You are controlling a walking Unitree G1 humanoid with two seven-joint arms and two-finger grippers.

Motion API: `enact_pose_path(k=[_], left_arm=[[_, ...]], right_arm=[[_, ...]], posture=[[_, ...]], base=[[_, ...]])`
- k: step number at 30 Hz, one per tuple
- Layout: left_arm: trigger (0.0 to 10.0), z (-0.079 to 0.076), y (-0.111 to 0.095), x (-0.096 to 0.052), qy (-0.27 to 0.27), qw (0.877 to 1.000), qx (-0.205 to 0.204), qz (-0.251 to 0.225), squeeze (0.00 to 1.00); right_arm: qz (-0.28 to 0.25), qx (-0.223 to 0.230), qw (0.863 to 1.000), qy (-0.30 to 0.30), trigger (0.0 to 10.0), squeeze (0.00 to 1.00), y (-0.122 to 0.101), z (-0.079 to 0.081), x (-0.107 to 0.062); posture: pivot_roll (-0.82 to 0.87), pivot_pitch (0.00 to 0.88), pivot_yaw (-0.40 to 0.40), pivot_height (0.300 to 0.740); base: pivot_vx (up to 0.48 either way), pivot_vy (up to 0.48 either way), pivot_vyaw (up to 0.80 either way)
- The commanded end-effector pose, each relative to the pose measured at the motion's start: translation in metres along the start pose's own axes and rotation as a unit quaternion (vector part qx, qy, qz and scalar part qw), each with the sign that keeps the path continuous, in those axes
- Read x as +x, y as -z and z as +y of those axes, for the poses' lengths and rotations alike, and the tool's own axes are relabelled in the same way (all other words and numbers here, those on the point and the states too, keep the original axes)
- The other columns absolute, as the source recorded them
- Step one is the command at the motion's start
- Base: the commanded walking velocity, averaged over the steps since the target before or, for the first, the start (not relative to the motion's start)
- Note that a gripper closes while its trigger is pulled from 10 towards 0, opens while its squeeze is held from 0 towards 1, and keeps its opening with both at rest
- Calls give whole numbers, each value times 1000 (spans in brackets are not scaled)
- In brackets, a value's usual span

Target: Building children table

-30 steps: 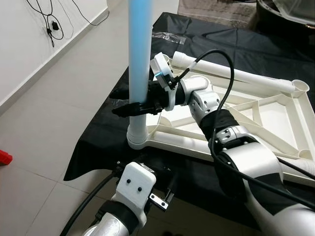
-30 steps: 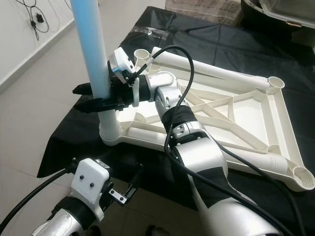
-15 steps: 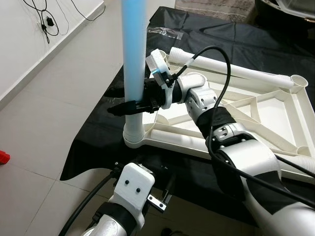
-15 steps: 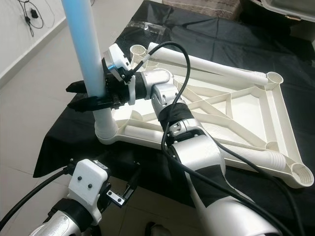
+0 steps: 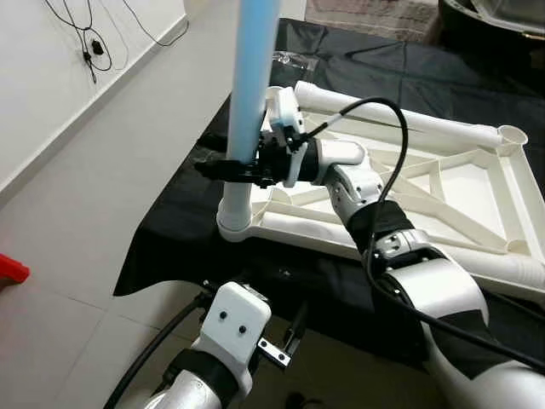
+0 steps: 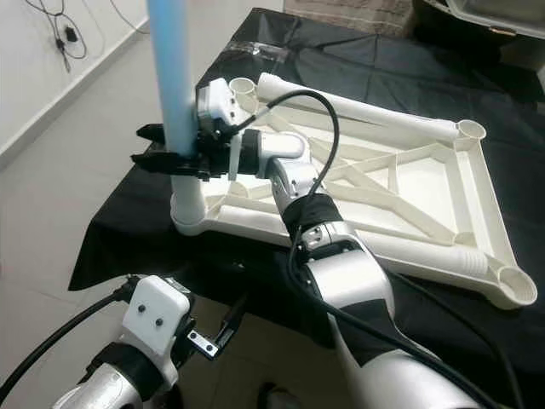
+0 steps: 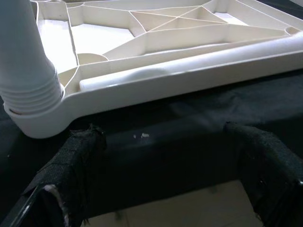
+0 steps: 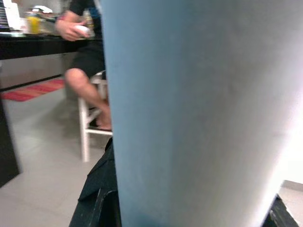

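A white plastic table top (image 5: 443, 183) lies upside down on a black cloth (image 5: 170, 239). A light blue leg (image 5: 253, 85) stands upright in its near left corner socket (image 5: 234, 223), its white threaded end at the socket. My right gripper (image 5: 232, 169) is shut on the blue leg just above the socket; in the right wrist view the blue leg (image 8: 199, 113) is very close. My left gripper (image 7: 165, 179) is held open in front of the table's near edge, its padded fingers (image 7: 71, 165) apart, facing the socket corner (image 7: 33, 113).
A white tube (image 5: 400, 119) lies along the frame's far side. A red object (image 5: 10, 271) sits on the tiled floor at the left. Cables (image 5: 94, 43) hang by the wall. A person (image 8: 85, 42) sits on a white stool (image 8: 90, 123) in the background.
The head view has shifted a little. My right gripper keeps its hold on the blue leg, which stays in the corner socket. The left arm has moved a little.
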State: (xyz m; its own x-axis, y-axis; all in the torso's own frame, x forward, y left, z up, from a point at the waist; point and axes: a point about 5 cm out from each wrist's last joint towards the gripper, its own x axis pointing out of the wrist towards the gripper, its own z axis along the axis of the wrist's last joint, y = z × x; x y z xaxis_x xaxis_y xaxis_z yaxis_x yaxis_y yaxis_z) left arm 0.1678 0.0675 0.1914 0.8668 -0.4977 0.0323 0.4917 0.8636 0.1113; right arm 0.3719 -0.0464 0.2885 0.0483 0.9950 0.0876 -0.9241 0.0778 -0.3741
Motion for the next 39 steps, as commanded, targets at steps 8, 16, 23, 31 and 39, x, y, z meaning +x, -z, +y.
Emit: enact_pose_path(k=[8,16,23,31,39], left_arm=[[10000,3,6,4,11,1000,3,5,0],[10000,5,7,6,7,1000,7,3,0],[10000,8,8,8,6,1000,10,0,0],[10000,10,8,10,5,1000,14,-4,0],[10000,9,8,10,5,1000,16,-6,0]], right_arm=[[119,27,990,73,10000,0,36,2,-14],[162,45,982,86,10000,0,42,1,-7],[200,81,960,176,10000,0,53,-5,-3],[189,125,905,360,10000,0,57,-20,-8],[192,132,865,445,10000,0,62,-24,-21]], posture=[[242,263,-72,740],[243,254,-80,740],[237,244,-80,740],[239,241,-84,740],[239,241,-84,740]], base=[[0,0,0],[0,0,0],[0,0,0],[0,0,0],[0,0,0]])
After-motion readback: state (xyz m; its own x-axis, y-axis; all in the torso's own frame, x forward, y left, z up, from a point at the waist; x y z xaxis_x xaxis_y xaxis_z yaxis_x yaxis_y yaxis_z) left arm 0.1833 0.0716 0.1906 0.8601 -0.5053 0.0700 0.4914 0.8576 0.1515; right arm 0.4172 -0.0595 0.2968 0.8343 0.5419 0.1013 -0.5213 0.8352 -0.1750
